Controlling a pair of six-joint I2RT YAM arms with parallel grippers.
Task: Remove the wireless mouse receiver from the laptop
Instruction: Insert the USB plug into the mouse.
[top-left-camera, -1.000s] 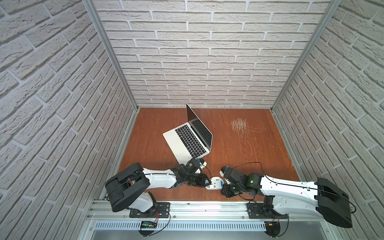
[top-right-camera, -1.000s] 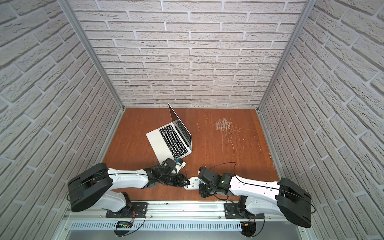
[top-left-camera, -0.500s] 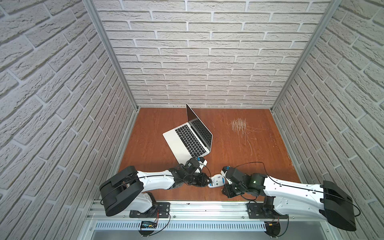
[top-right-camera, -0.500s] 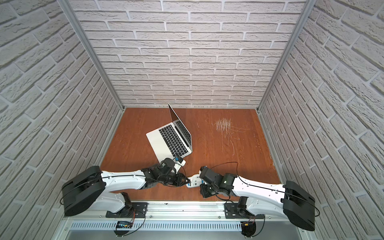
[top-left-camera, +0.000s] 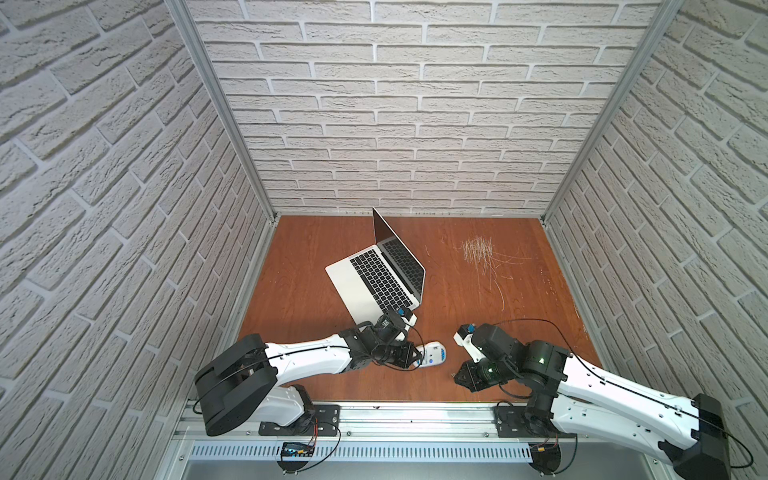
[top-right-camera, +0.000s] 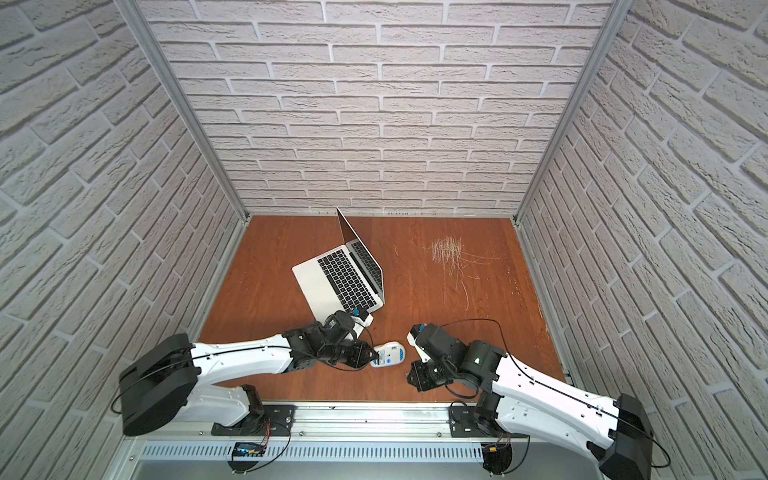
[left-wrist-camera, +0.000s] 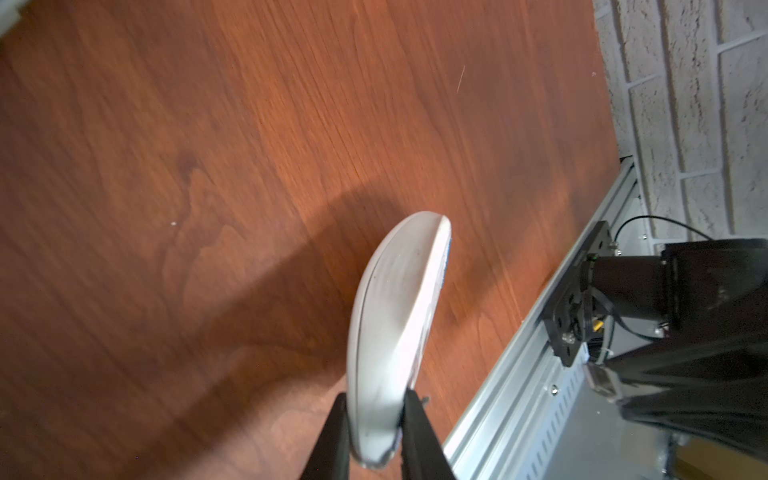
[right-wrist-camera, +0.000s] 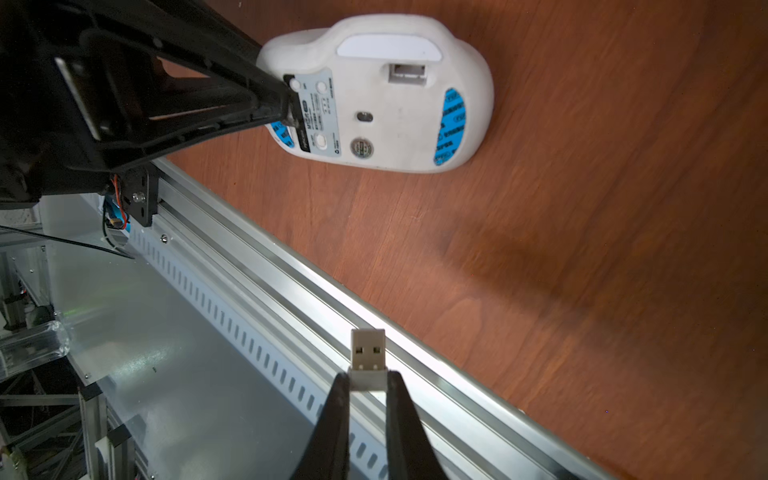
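Note:
The silver laptop (top-left-camera: 374, 276) (top-right-camera: 334, 276) stands open on the wooden table, behind both grippers. The wireless mouse receiver (right-wrist-camera: 368, 349), a small pale USB nub, shows in the right wrist view, metal plug outward. My right gripper (right-wrist-camera: 368, 376) (top-left-camera: 462, 376) (top-right-camera: 415, 380) is shut on it, over the table top near its front edge and well clear of the laptop. A white mouse (top-left-camera: 432, 354) (top-right-camera: 388, 354) (left-wrist-camera: 395, 299) (right-wrist-camera: 395, 104) is held on edge, its underside with blue pads showing. My left gripper (left-wrist-camera: 376, 399) (top-left-camera: 415, 357) (top-right-camera: 374, 355) is shut on its end.
An aluminium rail (top-left-camera: 415, 409) (right-wrist-camera: 291, 291) runs along the table's front edge, in front of the held receiver. Pale scratch marks (top-left-camera: 478, 253) cover the back right of the table. Brick-patterned walls close in the left, right and back sides.
My left gripper has closed on the mouse. My right gripper has drawn back to the right, away from the mouse, with the receiver in it.

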